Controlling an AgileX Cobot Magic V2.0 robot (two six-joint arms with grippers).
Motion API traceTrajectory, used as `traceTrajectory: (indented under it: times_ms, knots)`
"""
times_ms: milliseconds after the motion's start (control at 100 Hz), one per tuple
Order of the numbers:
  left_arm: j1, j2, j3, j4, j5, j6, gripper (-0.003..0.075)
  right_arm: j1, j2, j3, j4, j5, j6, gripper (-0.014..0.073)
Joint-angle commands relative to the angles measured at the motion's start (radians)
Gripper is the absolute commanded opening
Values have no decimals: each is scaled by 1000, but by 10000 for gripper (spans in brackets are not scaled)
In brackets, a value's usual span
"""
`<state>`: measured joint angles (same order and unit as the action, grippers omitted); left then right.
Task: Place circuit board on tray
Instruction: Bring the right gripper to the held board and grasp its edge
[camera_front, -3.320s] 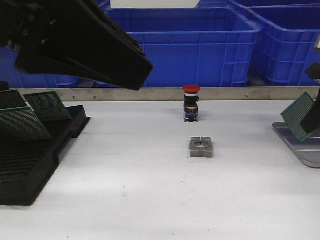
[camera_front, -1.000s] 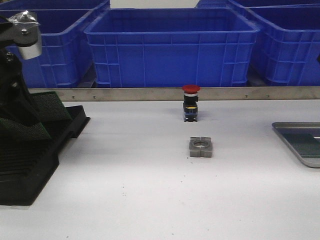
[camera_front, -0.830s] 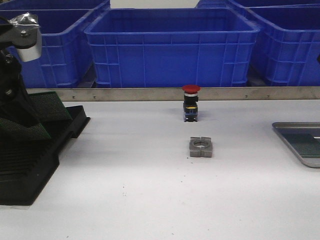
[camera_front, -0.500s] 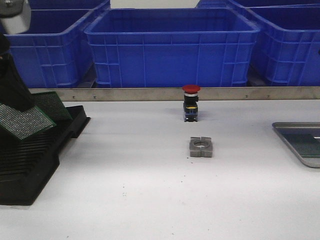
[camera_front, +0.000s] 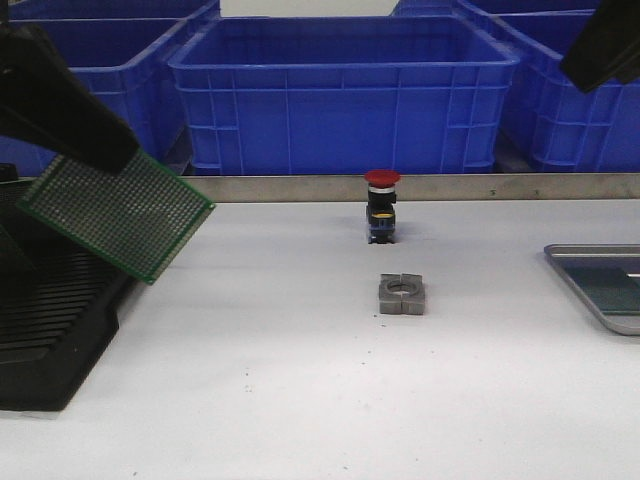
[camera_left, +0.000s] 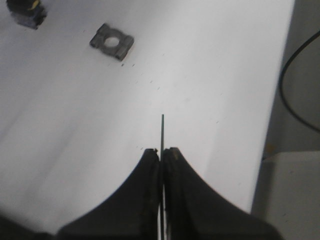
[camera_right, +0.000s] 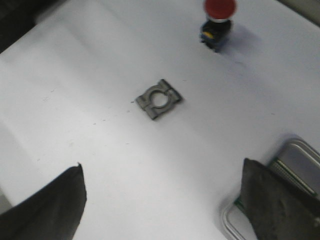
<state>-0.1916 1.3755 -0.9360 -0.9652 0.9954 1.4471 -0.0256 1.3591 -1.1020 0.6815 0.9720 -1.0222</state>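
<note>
My left gripper (camera_front: 105, 150) is shut on a green perforated circuit board (camera_front: 118, 213) and holds it tilted in the air above the right end of the black slotted rack (camera_front: 50, 330). In the left wrist view the board (camera_left: 162, 131) shows edge-on between the closed fingers of the left gripper (camera_left: 161, 151). The grey metal tray (camera_front: 586, 290) lies at the table's right edge with a dark green board (camera_front: 612, 290) flat in it. My right gripper (camera_right: 162, 167) is open and empty, high above the table beside the tray (camera_right: 296, 155); it shows at the top right of the front view (camera_front: 605, 45).
A split metal block (camera_front: 402, 294) lies mid-table, with a red-capped push button (camera_front: 382, 205) behind it. Both also show in the right wrist view: block (camera_right: 159, 99), button (camera_right: 220, 15). Big blue bins (camera_front: 345, 90) stand behind a metal rail.
My left gripper has lifted a circuit board out of the rack and carried it to the right. My right arm has come into view at the top right.
</note>
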Motion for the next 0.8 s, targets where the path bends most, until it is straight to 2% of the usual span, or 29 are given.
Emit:
traceTrajectory:
  times_ms: [0, 190, 410, 690, 750, 790]
  knots:
    - [-26, -20, -28, -135, 47, 15, -17, 56, -33, -28, 36, 24, -46, 643]
    - [-120, -18, -28, -254, 47, 83, -17, 228, -32, -28, 36, 53, -145, 643]
    - [-190, -18, -28, -313, 47, 103, -17, 385, 20, -28, 55, 88, -154, 643]
    - [-197, -18, -28, -334, 51, 103, -17, 497, 122, -28, 231, 84, -164, 641]
    - [-197, -18, -28, -334, 51, 103, -17, 504, 139, -28, 254, 84, -164, 613]
    - [-197, -18, -28, -334, 51, 103, -17, 505, 151, -28, 264, 85, -164, 561]
